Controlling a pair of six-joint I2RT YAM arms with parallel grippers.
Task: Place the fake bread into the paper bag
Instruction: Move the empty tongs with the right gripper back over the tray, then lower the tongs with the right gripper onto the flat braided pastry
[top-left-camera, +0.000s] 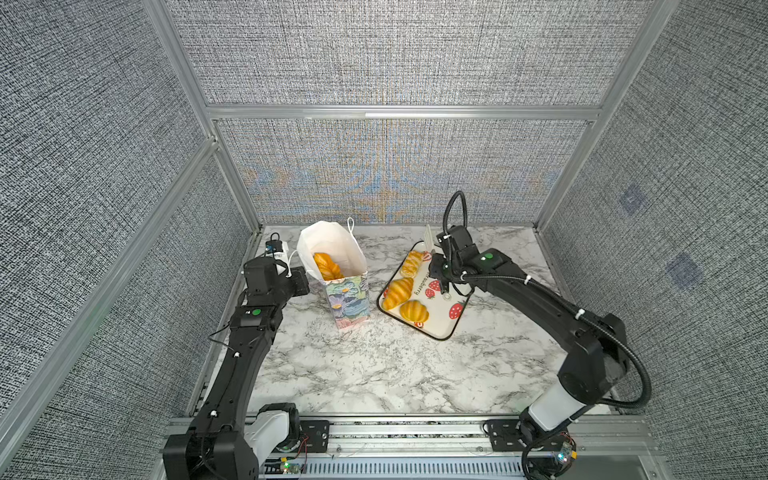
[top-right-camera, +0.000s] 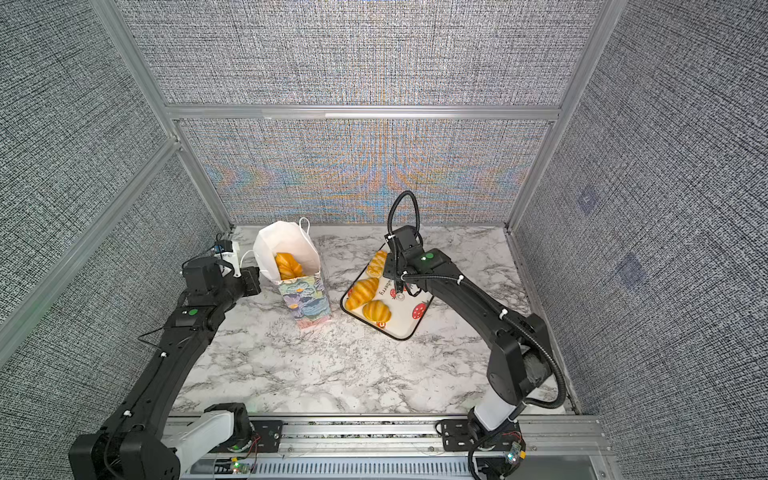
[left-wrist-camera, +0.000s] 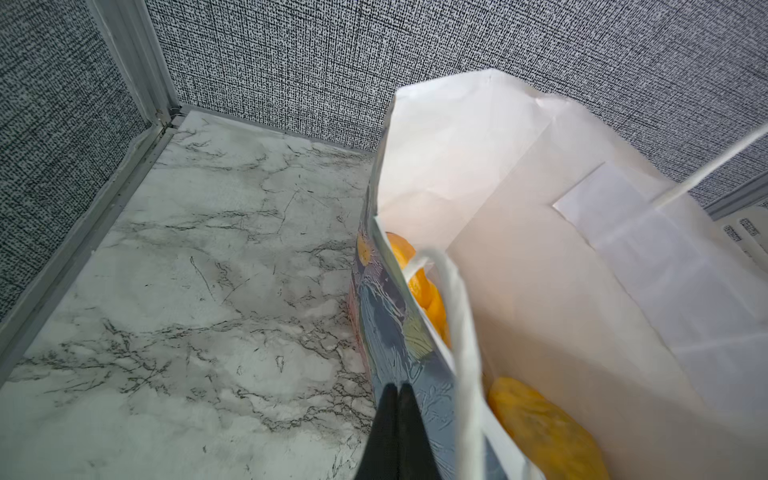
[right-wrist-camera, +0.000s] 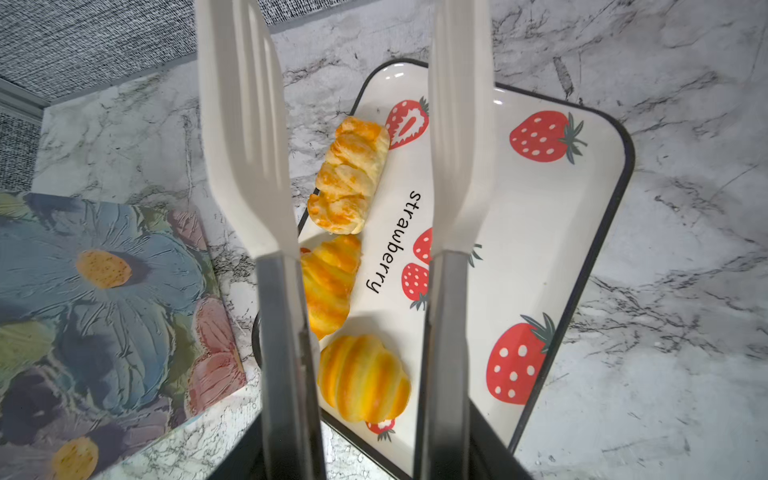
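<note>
The paper bag stands open at the back left, with fake bread inside. My left gripper is shut, its tips near the bag's floral outer wall beside a cord handle. On the tray lie a braided pastry and two croissants. Above them my right gripper holds white tongs, whose arms are spread.
Grey fabric walls on an aluminium frame enclose the marble table on three sides. A small white device sits on the left arm's wrist. The bag stands close to the tray's left edge.
</note>
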